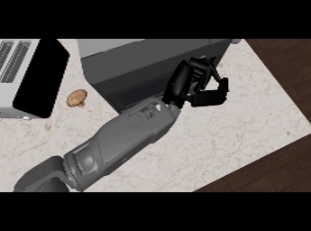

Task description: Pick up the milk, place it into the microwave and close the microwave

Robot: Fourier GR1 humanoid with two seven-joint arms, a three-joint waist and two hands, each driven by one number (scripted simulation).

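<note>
the one hand in view comes in on a forearm from the lower left; which arm it is cannot be told for certain. its fingers are curled and hold nothing that shows, and they lie against the front right corner of the dark microwave. the milk is not visible anywhere, so it is probably already inside, and the step looks like shutting the door. to do it well, keep contact on the door's outer edge and sweep it fully flush. beside the microwave lie a small brown mushroom and a toaster on the marble counter.
</note>
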